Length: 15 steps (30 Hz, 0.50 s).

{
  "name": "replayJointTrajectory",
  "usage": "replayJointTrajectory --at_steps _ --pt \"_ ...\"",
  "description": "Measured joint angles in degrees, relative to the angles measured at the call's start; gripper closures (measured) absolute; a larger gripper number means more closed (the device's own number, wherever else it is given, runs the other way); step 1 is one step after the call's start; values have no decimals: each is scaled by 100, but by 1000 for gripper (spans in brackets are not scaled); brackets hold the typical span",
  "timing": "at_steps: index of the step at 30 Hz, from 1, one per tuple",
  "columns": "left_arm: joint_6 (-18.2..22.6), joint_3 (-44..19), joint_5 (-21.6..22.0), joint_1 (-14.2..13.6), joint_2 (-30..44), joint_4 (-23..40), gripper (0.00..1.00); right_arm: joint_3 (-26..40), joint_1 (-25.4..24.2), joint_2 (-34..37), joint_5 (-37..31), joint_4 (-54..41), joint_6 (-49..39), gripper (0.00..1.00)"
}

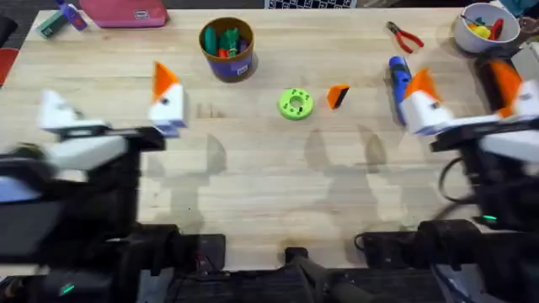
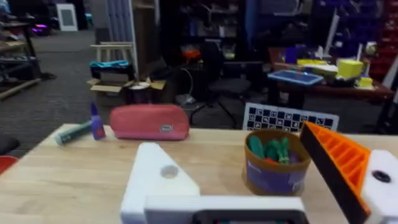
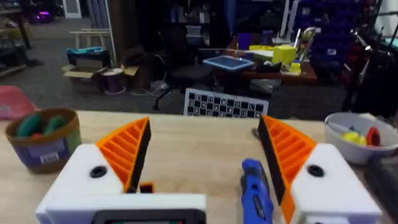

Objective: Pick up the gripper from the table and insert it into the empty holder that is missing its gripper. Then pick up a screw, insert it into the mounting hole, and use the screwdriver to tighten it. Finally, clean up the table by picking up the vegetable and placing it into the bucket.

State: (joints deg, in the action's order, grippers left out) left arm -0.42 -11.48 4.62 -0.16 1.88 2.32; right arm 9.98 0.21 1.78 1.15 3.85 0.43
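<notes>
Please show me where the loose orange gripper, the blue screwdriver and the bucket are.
gripper (image 1: pixel 338 96), overhead view, on its orange top face.
screwdriver (image 1: pixel 397 74), overhead view, on the blue body.
bucket (image 1: pixel 228 67), overhead view, on its front wall.

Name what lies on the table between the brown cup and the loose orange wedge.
In the overhead view, a lime-green disc lies between the bucket and the gripper, close beside the wedge.

Bucket upper centre-left of overhead frame, toy vegetables inside. Disc at centre, lower right of bucket; gripper just right of disc, apart. Screwdriver right of gripper, near right gripper. Pliers upper right; bowl in top right corner, right of pliers. Pouch on top edge, upper left. Left gripper at left; empty holder on its far-left side
</notes>
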Motion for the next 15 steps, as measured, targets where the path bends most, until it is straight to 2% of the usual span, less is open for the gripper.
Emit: replayJointTrajectory --at_steps 5,11,15 --pt "1 -1497 321 0 943 1082 15 1481 0 799 20 -814 2 8" --pt "6 -3280 472 0 2769 3088 16 3386 0 2537 22 -2699 2 8" --pt "16 -4207 468 0 3906 4054 16 4415 0 3684 21 -3915 1 9"
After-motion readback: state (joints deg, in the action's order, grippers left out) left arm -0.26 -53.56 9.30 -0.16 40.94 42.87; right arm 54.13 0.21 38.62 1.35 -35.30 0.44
